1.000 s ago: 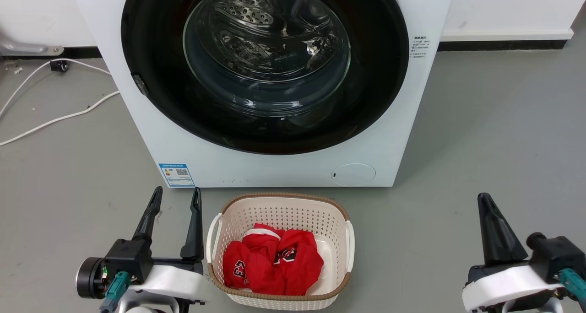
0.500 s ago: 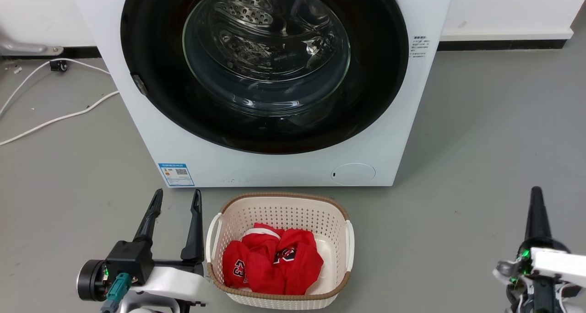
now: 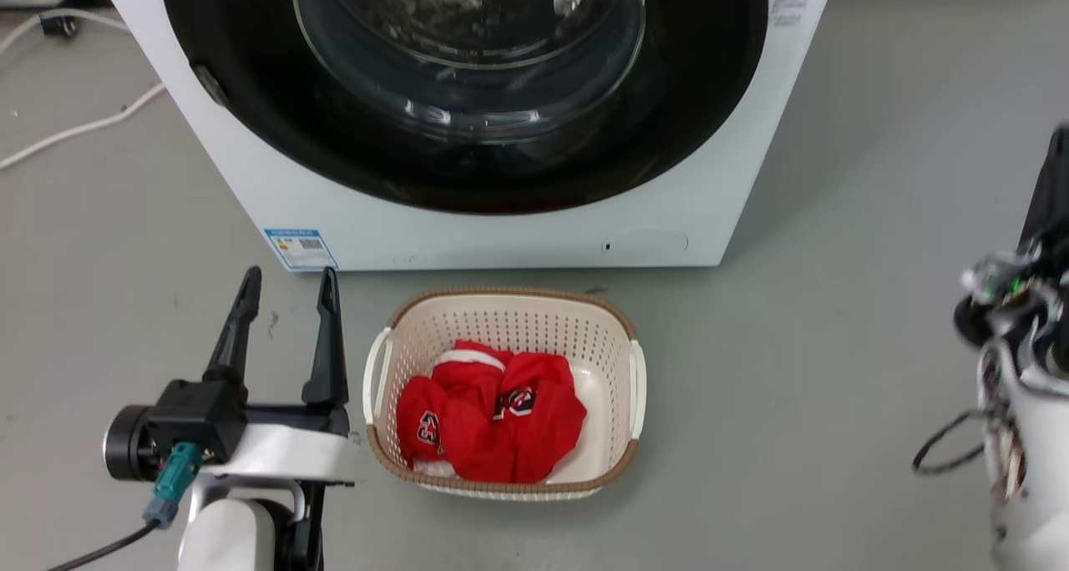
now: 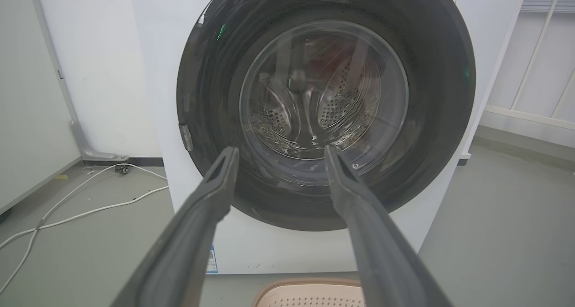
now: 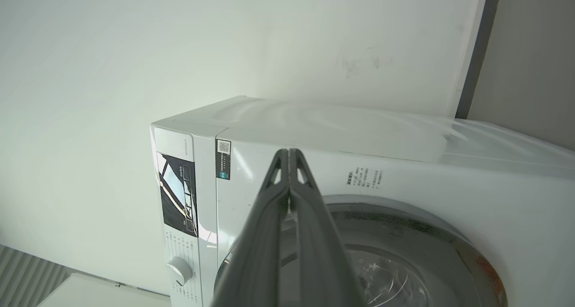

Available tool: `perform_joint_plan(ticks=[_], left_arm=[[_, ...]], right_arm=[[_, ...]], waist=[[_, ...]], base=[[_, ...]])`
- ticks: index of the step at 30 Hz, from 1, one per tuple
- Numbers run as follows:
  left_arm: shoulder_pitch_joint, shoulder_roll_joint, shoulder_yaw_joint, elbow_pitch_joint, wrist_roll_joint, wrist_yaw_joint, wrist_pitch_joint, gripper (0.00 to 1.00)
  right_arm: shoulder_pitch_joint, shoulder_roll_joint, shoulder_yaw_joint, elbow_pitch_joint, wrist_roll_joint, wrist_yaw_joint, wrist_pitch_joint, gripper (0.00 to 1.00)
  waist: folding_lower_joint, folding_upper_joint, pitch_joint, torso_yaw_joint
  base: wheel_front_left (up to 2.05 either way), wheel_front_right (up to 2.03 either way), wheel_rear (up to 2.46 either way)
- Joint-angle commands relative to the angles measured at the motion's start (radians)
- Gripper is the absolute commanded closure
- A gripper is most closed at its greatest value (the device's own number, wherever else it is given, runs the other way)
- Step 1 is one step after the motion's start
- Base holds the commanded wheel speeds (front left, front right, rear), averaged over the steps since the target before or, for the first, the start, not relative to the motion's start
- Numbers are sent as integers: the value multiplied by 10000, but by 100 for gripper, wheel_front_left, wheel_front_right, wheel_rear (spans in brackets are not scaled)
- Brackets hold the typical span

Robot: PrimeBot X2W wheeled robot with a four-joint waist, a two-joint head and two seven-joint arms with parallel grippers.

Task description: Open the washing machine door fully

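The washing machine door is a glossy black disc with a clear glass bowl, lying closed and flush on the white machine front; it also shows in the left wrist view and the right wrist view. A small grey catch sits on its left rim. My left gripper is low over the floor, left of the basket, open and empty, its fingers pointing at the door's lower half. My right gripper stands at the far right edge, well away from the machine; its fingers are shut together on nothing.
A cream basket with red clothes stands on the grey floor right before the machine. White cables lie on the floor at the left. The front panel has a small round white flap. A control panel with a knob shows beside the door.
The head camera has tilted down, so the machine and basket sit higher in the picture. My right gripper has turned edge-on and risen at the far right. The door stays closed.
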Motion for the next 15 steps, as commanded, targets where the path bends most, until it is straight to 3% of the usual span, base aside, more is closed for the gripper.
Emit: perform_joint_plan(ticks=[1,10,15], left_arm=[[-234,-6,53,-62,57,-41,-24,0],[-933,6,230,-250,87,-199,-24,0],[-1274,6,264,-331,41,-245,-24,0]], right_arm=[[-666,-235,69,258,-1,2,194,100],[-4927,-1673,1152,2405,-956,0,1984,100],[-7190,-1804,1906,4154,-1640,0,3289,100]], waist=[[-1,0,512,11],[-1,0,1527,104],[-1,0,1981,156]], base=[[0,0,0],[0,0,0],[0,0,0]])
